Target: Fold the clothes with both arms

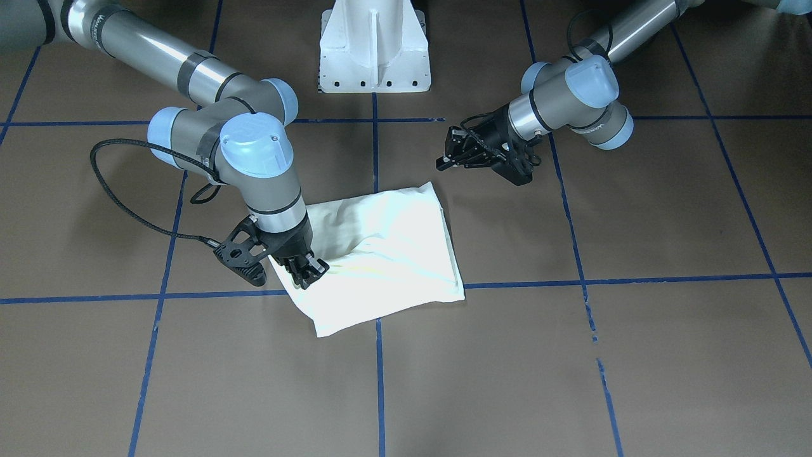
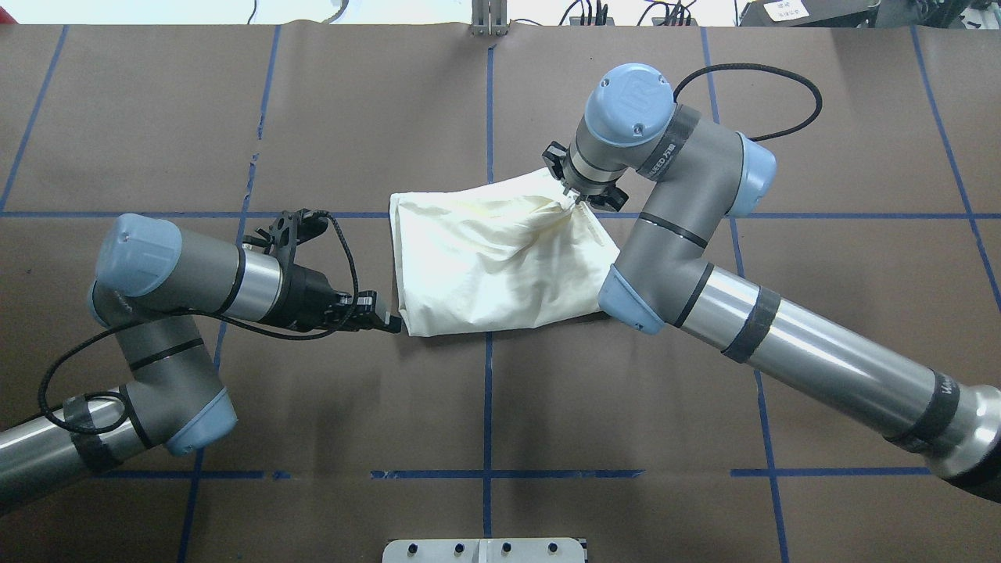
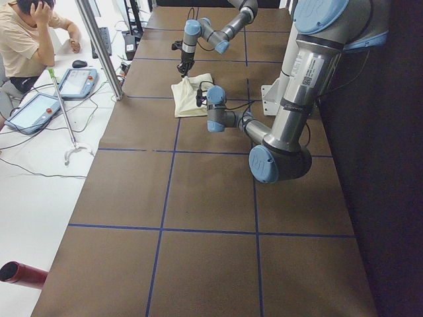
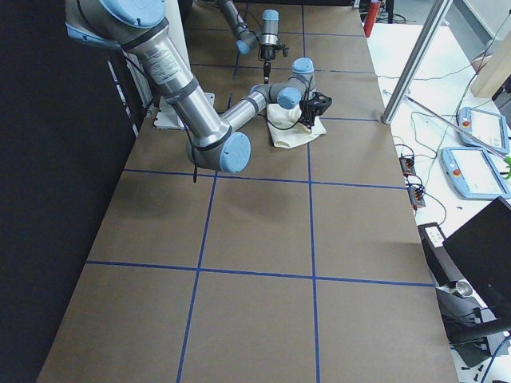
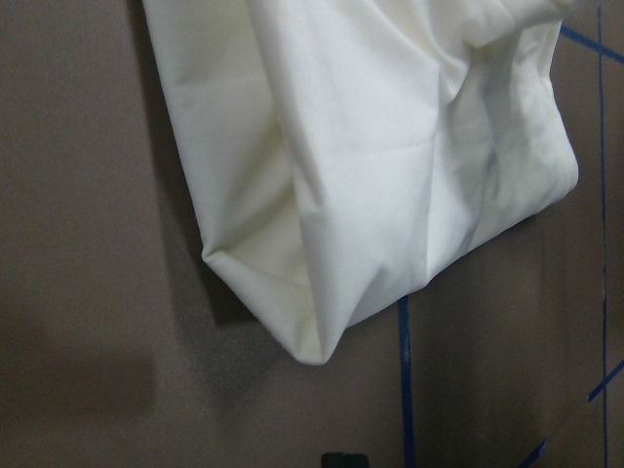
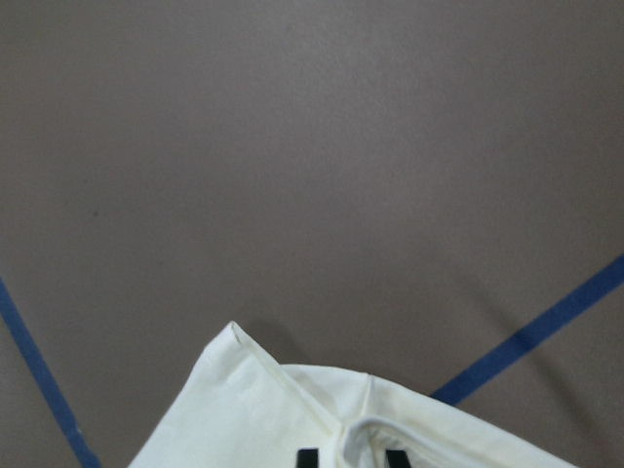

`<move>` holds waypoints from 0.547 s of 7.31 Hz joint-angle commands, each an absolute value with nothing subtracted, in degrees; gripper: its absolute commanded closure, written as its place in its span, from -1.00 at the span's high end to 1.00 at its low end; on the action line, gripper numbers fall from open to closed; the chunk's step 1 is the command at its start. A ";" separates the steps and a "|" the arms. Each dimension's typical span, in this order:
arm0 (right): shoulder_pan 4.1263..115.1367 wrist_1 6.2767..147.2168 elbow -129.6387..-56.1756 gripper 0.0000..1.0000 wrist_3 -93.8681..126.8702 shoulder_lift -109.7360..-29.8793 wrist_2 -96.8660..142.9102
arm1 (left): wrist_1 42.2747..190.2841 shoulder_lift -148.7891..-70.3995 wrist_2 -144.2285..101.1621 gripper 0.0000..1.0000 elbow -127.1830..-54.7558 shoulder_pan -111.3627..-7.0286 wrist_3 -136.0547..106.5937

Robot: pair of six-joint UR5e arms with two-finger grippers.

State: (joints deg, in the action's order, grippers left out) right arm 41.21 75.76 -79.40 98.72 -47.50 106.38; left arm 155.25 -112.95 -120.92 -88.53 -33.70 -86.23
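Shirt (image 2: pixel 485 266) lies mid-counter (image 2: pixel 235 117), folded into a rough rectangle with the plain cream side up. It covers a crossing of the blue tape lines (image 2: pixel 489 102).

Right arm (image 2: pixel 821 360) reaches over the shirt's right edge, wrist pointing down. Right jaws are opening at the cloth just inside the far-right corner, and creases run out from the pinch (the right wrist view shows fabric between the two black tips).

Left arm (image 2: pixel 188 274) is bent low, wrist slanting down and aimed at the shirt. Left jaws stand apart and hold nothing, just beside the near-left corner; cannot tell whether they touch it. The left wrist view shows that corner as stacked layers, with bare counter around it
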 commanded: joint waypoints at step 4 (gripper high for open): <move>51.59 75.85 -82.17 1.00 92.20 -49.30 123.40 | 135.35 -121.82 -104.26 -1.00 -86.32 -27.00 -86.22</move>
State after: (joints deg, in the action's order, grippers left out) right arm 51.13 75.84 -81.37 92.42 -48.66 122.57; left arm 136.61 -121.80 -107.96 -87.55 -29.67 -86.40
